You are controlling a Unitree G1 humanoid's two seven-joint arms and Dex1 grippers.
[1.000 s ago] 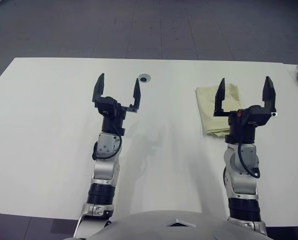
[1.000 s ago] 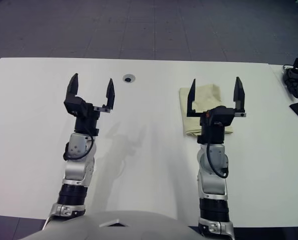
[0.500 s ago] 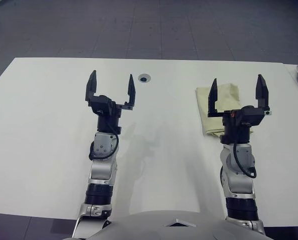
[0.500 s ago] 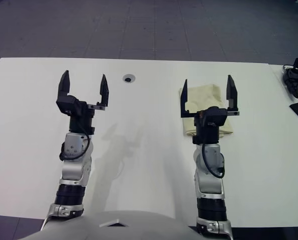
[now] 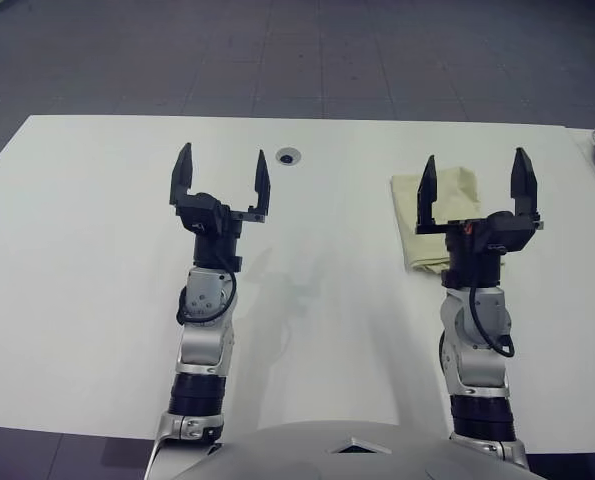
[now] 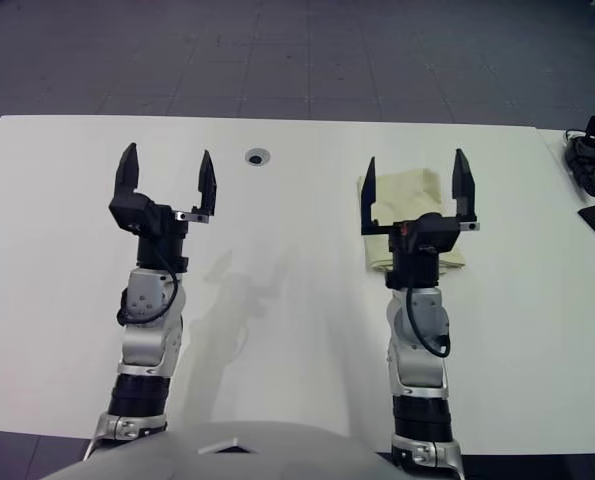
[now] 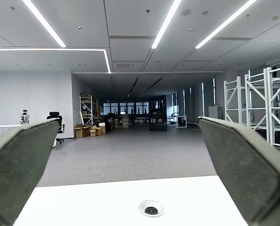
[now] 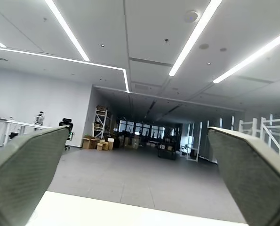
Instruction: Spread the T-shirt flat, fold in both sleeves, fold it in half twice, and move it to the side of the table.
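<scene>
We see the folded pale-yellow cloth T-shirt (image 5: 455, 192) lying flat on the right part of the white tabletop (image 5: 97, 250). Our right tool (image 5: 474, 160) stands just in front of it, its black fingers pointing up and spread wide, gripping nothing. Our left tool (image 5: 223, 155) is spread the same way, well apart from the shirt, near the small round cable hole (image 5: 289, 156).
</scene>
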